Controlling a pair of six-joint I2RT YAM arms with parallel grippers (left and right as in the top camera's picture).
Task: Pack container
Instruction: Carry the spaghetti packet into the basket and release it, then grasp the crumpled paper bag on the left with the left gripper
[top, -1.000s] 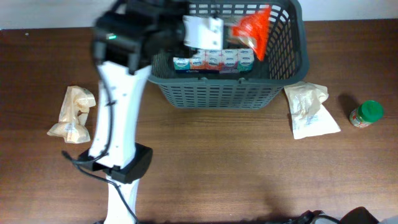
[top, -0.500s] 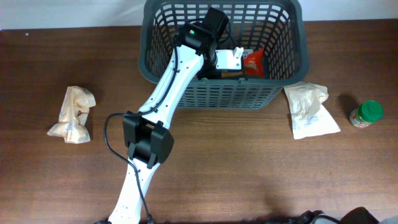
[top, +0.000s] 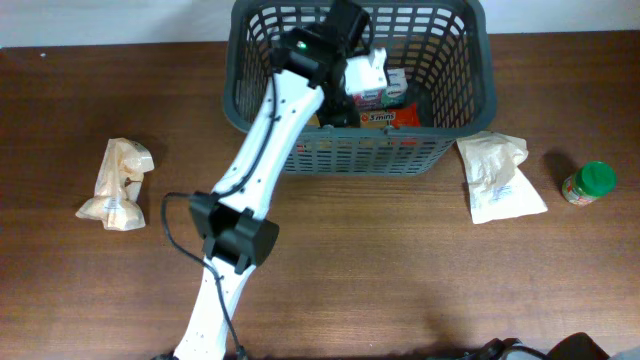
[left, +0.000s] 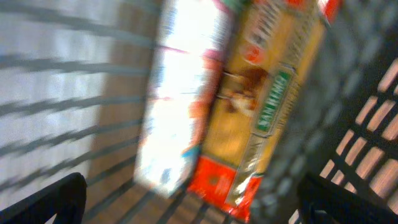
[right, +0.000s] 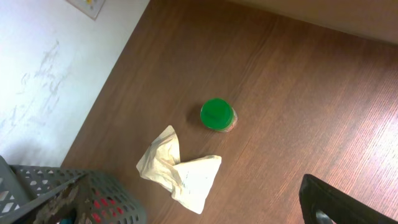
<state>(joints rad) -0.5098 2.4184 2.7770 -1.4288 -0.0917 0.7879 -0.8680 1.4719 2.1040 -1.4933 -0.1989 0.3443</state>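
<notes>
the left gripper (left: 189, 186) hangs inside the container (top: 350, 155) at 12 o'clock, jaws wide apart over the yellow packet (left: 267, 106), holding nothing. we judge it should rise straight past the rim before swinging to the paper bag (top: 120, 185) at 9 o'clock. of the right gripper (right: 336, 202) we see 2 fingers, wide apart.

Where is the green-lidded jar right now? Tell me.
Overhead view, far right of the table: the green-lidded jar sits just right of the crumpled paper bag, outside the basket.
</notes>
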